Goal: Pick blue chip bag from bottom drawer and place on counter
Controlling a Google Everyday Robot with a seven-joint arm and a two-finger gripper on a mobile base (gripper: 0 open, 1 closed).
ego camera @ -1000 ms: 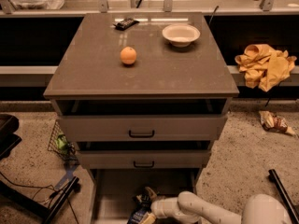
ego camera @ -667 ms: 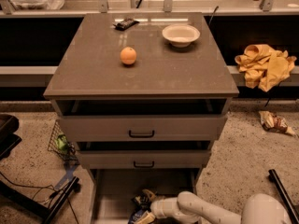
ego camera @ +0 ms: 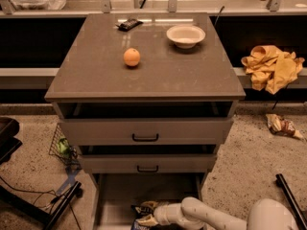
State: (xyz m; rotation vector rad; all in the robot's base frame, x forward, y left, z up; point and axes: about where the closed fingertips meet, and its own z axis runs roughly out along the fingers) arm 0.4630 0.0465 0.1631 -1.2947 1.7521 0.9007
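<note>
The bottom drawer (ego camera: 115, 195) is pulled out, and its grey floor shows at the lower middle of the camera view. The blue chip bag (ego camera: 142, 223) lies at the drawer's front and is cut off by the lower edge of the view. My gripper (ego camera: 146, 213) reaches in from the right on a white arm (ego camera: 201, 214), down inside the drawer, right at the bag's top edge. The gripper partly hides the bag. The counter (ego camera: 144, 78) is the grey-brown top of the cabinet above.
On the counter are an orange (ego camera: 132, 57), a white bowl (ego camera: 185, 35) and a small black wrapper (ego camera: 129, 24). The two upper drawers (ego camera: 145, 131) stand slightly open above the gripper. A yellow cloth (ego camera: 272, 66) and a brown-and-white snack bag (ego camera: 283, 126) lie to the right. A wire basket (ego camera: 61, 145) stands to the left.
The gripper has edged slightly left over the bag inside the bottom drawer. The bag's top has shifted as the fingers close.
</note>
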